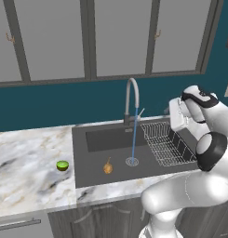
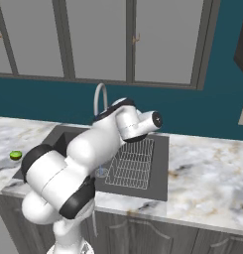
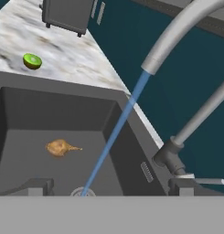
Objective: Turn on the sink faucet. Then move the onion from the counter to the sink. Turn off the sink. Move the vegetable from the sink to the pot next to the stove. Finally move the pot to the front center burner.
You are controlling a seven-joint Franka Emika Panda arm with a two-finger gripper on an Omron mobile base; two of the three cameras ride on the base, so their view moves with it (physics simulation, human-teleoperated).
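Blue water: a thin stream [image 1: 134, 135] ran from the tall silver gooseneck sink faucet [image 1: 130, 100] to the round drain [image 1: 132, 161] of the dark grey sink [image 1: 90, 169].
Onion: the small tan-brown onion [image 1: 108, 167] lay on the basin floor, left of the drain.
Risk: a glancing push might have slipped off the small side lever [image 3: 209, 181], leaving water running.
Arm: folded high over the wire rack [image 1: 166, 144], hand near the faucet base.
Gripper: the two-finger gripper [image 3: 109, 188] stood with fingertips apart, empty.
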